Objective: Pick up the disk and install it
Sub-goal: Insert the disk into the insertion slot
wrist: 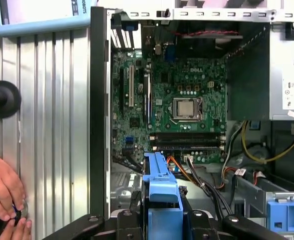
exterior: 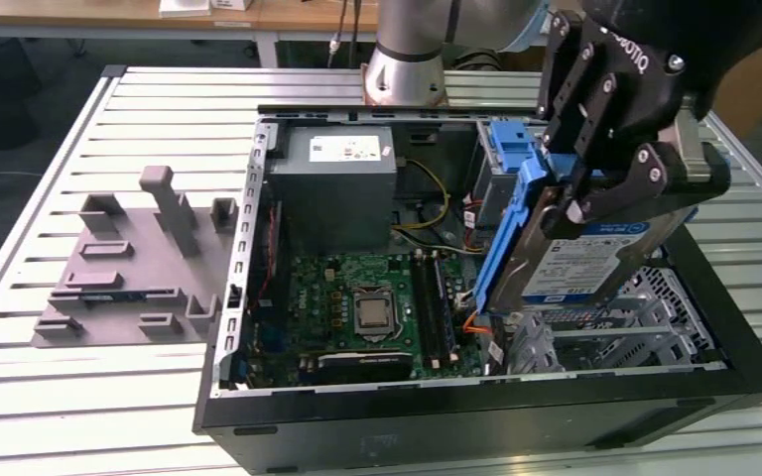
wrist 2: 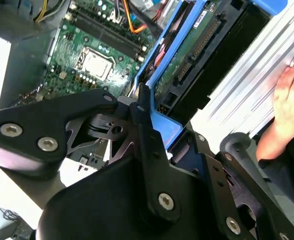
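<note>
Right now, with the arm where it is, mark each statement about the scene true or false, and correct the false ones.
1. The gripper is shut on the disk, clamping its blue carrier. True.
2. The disk lies flat in a bay. False: it hangs tilted over the computer case.
3. A person's hand is at the table beside the case. True.
4. The case's side is closed. False: it is open, with the motherboard showing.
</note>
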Available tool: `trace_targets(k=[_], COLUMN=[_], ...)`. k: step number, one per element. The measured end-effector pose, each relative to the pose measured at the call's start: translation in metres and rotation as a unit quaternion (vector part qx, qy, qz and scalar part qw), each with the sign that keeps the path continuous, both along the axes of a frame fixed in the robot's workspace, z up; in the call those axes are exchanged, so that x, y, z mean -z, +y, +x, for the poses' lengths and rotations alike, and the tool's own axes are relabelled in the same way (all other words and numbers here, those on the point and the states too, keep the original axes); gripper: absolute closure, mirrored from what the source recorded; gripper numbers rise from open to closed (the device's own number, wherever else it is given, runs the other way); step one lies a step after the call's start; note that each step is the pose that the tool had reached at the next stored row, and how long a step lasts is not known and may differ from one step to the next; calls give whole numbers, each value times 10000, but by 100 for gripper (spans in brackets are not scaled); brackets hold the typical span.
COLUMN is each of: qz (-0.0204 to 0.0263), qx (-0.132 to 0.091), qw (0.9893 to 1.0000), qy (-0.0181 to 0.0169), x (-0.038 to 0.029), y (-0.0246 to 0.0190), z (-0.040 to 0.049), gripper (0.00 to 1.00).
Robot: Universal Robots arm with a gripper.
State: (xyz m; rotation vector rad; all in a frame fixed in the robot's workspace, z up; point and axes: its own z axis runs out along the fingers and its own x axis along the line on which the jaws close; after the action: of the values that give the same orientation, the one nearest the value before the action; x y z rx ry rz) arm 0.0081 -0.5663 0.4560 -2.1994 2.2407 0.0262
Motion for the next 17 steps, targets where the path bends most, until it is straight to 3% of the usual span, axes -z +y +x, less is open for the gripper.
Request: trace_targets(k=[14, 17], qz=[-1, -1], qx=[-1, -1], qw=[10000, 10000], qy=[0, 0], x=[60, 63], y=[-1, -1], z=[398, 425], gripper=[64, 64])
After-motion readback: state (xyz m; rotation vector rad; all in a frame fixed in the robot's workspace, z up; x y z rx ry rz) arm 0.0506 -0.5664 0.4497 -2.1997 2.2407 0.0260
